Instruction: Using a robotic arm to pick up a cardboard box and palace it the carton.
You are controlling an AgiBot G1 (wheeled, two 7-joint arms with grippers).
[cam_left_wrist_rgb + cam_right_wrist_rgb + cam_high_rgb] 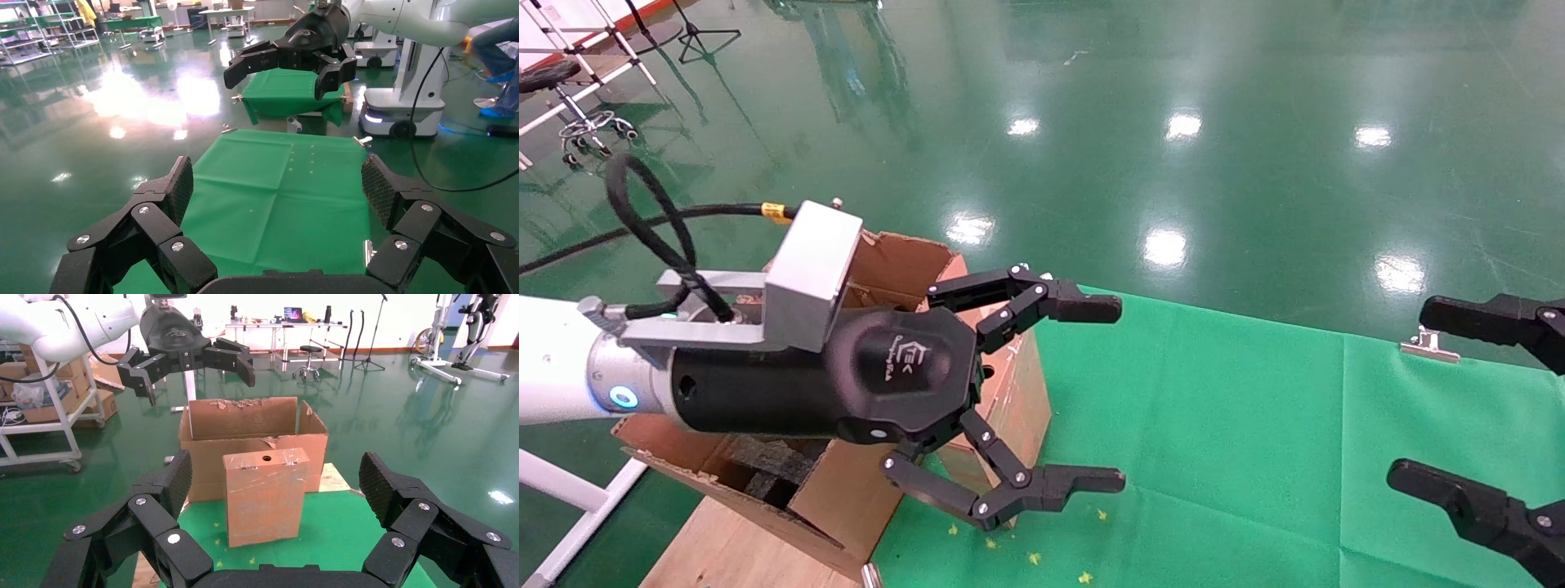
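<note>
The small reddish-brown cardboard box [266, 496] stands upright on the green cloth, its round-holed top face up, just in front of the carton [245, 422]. In the head view the box [1026, 408] is partly hidden under my left gripper [1121, 394]. That gripper is open and empty and hovers above the box and the carton's near end [895, 261]. It also shows in the right wrist view [183, 352], well above the carton. Its own wrist view [278, 180] shows only cloth between its fingers. My right gripper [1406, 394] is open and empty at the table's right side, facing the box [276, 478].
The green cloth table [1254, 425] has a metal clip [1430, 347] at its far edge. Black foam blocks [772, 465] lie inside the carton, which rests on a wooden board [723, 547]. A white rack [55, 416] stands beyond the carton.
</note>
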